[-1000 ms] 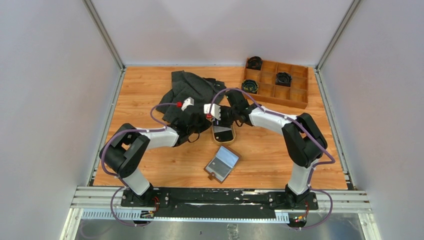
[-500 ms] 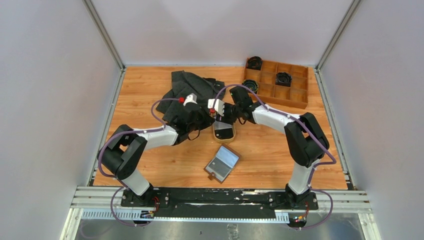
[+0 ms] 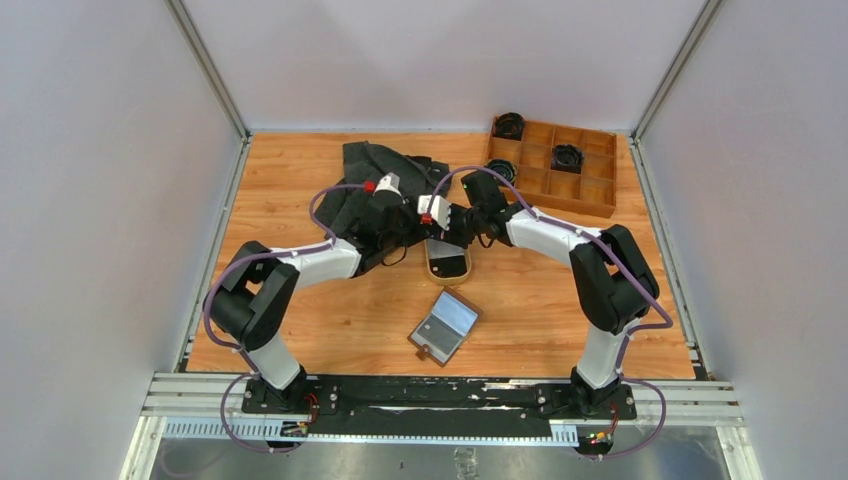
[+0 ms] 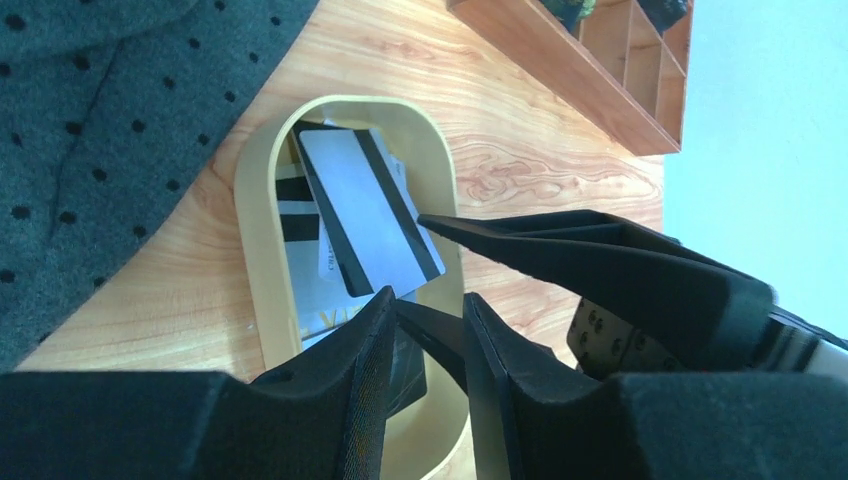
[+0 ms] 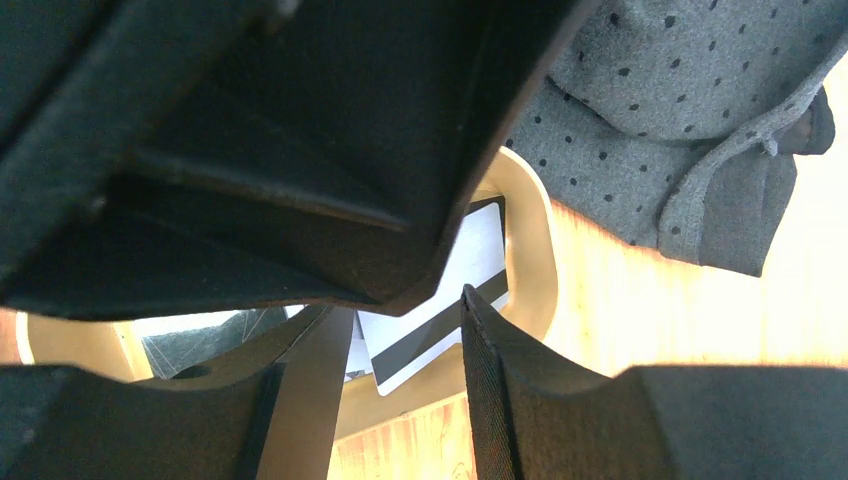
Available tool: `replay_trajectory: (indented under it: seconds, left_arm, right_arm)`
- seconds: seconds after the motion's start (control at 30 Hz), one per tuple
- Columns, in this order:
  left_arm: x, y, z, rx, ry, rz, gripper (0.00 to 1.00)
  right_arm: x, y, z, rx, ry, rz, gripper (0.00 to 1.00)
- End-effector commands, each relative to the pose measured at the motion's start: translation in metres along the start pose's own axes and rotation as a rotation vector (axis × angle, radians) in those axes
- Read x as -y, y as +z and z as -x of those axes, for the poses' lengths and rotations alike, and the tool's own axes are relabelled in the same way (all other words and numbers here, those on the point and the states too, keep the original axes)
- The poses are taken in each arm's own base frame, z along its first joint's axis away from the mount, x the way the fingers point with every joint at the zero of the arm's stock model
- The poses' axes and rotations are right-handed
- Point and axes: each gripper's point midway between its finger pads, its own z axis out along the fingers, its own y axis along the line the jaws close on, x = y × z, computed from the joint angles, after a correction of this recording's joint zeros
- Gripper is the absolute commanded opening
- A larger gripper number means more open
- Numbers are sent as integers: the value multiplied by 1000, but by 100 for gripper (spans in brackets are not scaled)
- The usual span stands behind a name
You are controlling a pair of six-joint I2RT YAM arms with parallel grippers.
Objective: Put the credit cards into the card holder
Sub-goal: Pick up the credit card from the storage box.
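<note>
Grey striped plastic credit cards [image 4: 365, 210], stiff and probably slick, piled in oval tan tray [image 4: 250, 200] mid-table; brown leather card holder [image 3: 445, 327] nearer front edge. Part-open, empty: left gripper [image 4: 428, 300], right gripper [image 5: 400, 305]. I'd pinch a short edge.

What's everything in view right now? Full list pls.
credit cards: several, grey, white and black, stacked in the oval tray
oval tray: one, tan, mid-table beside the cloth
card holder: one, brown, lying open nearer the arm bases
compartment box: one, wooden, far right corner
round items: three, black, in or at the box
cloth: one, dark grey dotted, far side, left of centre
table: one, wood-grain
left gripper: black, open, over the tray
right gripper: black, open, over the tray
</note>
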Motion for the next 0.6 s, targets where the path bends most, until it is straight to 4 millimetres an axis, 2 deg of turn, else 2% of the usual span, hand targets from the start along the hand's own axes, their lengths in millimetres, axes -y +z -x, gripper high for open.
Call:
replay_trajectory:
  seconds: [0.0,0.57]
  left_arm:
    - [-7,9,-7,-26,-86,27,35]
    - [-24,20,-15,-28,-206,90,40]
  right_arm:
    - [18,-8,10,26,10,-37,47]
    - [20,-5,8,28,25,-33,47]
